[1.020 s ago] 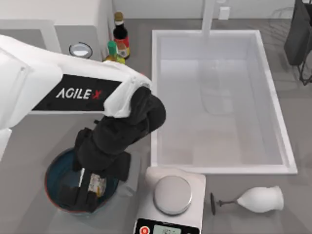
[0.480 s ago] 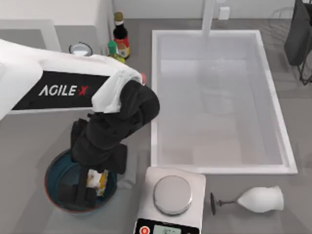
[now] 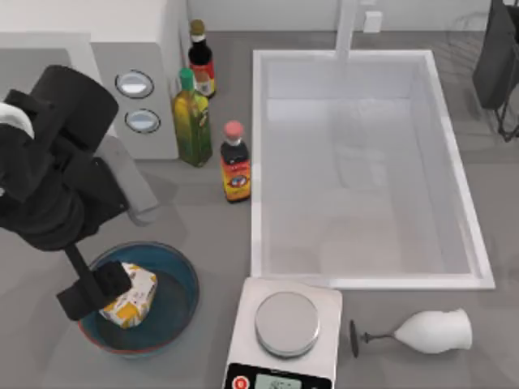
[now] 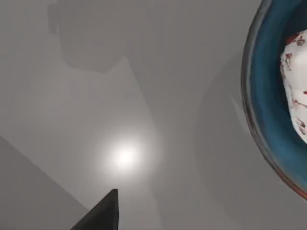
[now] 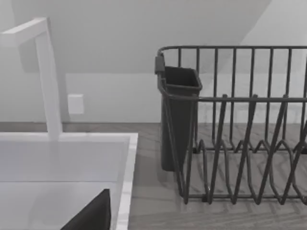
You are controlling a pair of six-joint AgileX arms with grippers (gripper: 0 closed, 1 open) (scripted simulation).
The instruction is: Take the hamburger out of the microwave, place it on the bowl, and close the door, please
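The hamburger (image 3: 128, 294) sits in the bowl (image 3: 182, 279) at about 7 o'clock on the tabletop (image 3: 211, 235), so that step looks done. The left end effector (image 3: 91, 293) is just beside it at 9 o'clock, holding nothing; I cannot tell how wide it is open. Next, it should push the door (image 3: 130, 182) of the microwave (image 3: 154, 49) shut. The right arm is parked by the dish rack (image 5: 240, 124).

glossy blue bowl (image 3: 174, 275), paper-wrapped hamburger (image 3: 130, 296), metal scale pan (image 3: 286, 322)
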